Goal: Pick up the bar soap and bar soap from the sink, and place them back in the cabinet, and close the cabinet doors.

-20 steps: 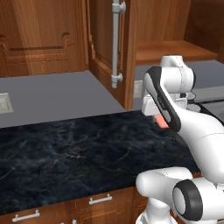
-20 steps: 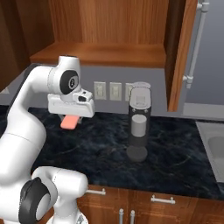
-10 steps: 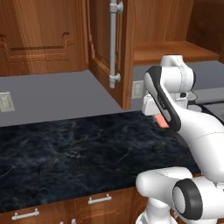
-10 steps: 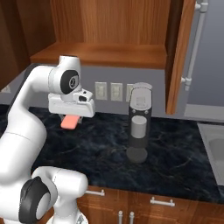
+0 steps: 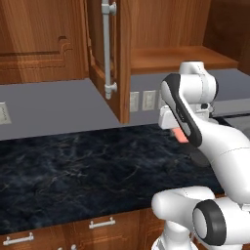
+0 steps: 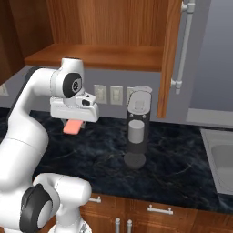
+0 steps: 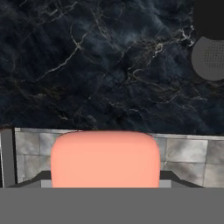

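Item 1, nearest: gripper [image 6: 73, 125], hanging from the white arm over the counter, fingers clamped on one bar soap [image 7: 105, 158]. In the hand view the salmon bar sits between the two fingertips, its broad face toward the camera and its long axis running across the jaws. In the right base view the bar juts out below the hand, clear of the surface.

Item 2: black marble counter [image 5: 73, 171], directly beneath the held bar, with a grey tiled floor beyond its edge in the hand view.

Item 3: dark coffee machine [image 6: 136, 132], standing on the counter beside the gripper, well apart from it.

Item 4: wall outlets [image 6: 109, 94] on the grey backsplash.

Item 5, farthest: cabinet, its wood shelf [image 6: 100, 57] above and behind the gripper; cabinet doors [image 5: 110, 58] hang open, long silver handles showing.

Governing relation: the shelf lies up and forward of the held bar, so the coming move is likely a lift and a reach inward over the shelf's front edge.

Sink [image 6: 220, 159]: partly seen at the right edge; a second bar cannot be made out.
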